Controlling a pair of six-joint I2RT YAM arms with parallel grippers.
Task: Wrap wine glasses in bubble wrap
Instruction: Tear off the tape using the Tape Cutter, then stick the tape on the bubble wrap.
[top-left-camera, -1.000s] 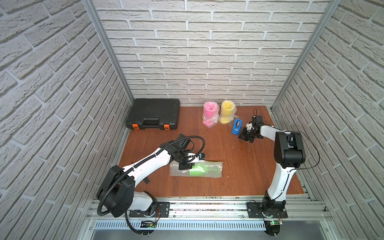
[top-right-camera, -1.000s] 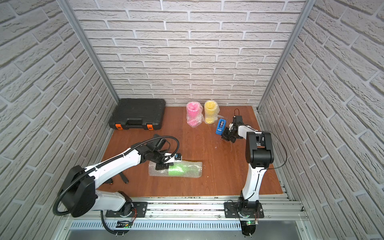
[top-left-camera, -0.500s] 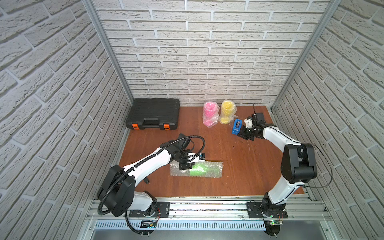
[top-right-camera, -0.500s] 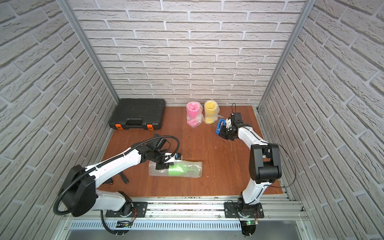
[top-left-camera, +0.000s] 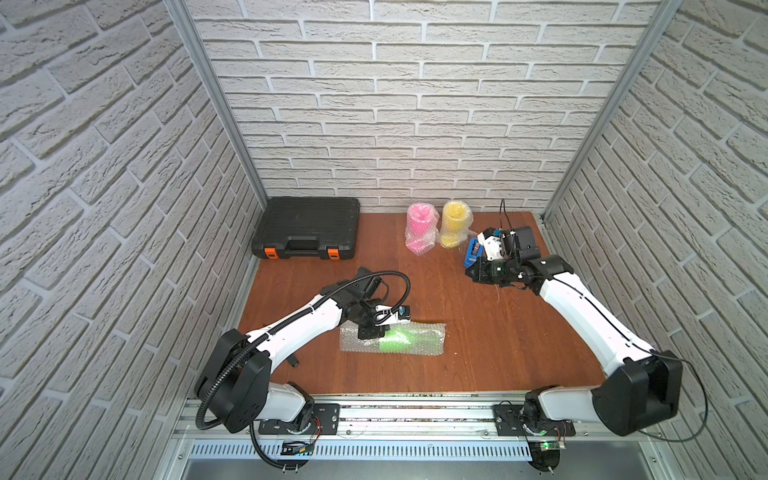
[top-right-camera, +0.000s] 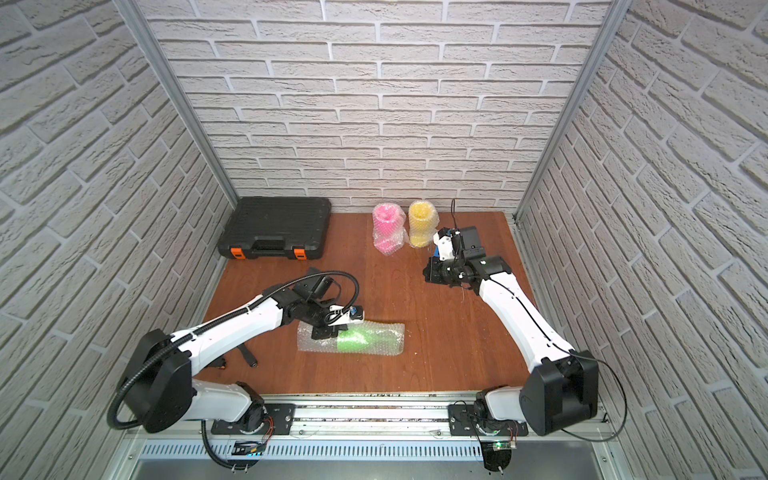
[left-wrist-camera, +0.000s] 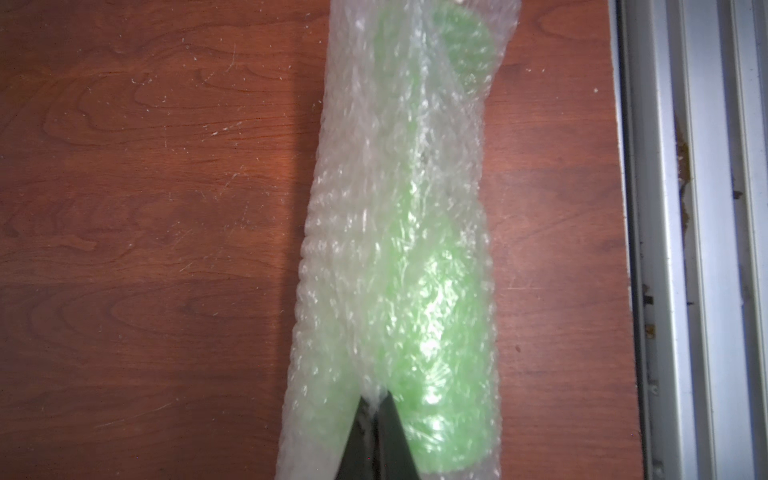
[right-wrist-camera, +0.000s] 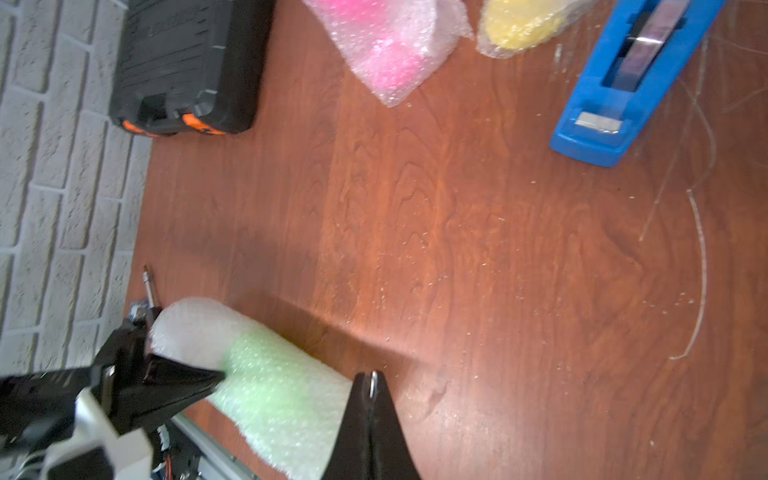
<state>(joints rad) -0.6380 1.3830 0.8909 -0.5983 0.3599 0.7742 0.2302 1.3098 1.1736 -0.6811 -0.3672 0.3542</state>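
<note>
At the back left of the reddish-brown wooden table (top-left-camera: 478, 332) a black plastic tool case with orange latches (top-left-camera: 309, 226) lies shut against the brick wall. In front of it the white-and-black left arm (top-left-camera: 299, 328) reaches over the table to a roll of clear small-bubbled bubble wrap (top-left-camera: 351, 338) that lies on its side near the front edge. The lime green plastic goblet (top-left-camera: 395, 340) is inside the roll, its broad end toward the arm. In the left wrist view the left jaws are pressed together on a small pucker of the film over that broad green end (left-wrist-camera: 440, 316). Farther right, near the back wall, the hot pink goblet (top-left-camera: 419, 226) and the yellow goblet (top-left-camera: 455, 222) stand just beside each other, each sleeved in its own bubble wrap. A blue plastic tape dispenser (top-left-camera: 472, 251) sits just right of the yellow one; the right wrist view shows it flat on the table (right-wrist-camera: 623, 83). The right arm (top-left-camera: 582, 307) stretches from the front right corner toward the dispenser. The right jaws are pressed together well above the table. A faint glint at their tips is too small to identify.
</note>
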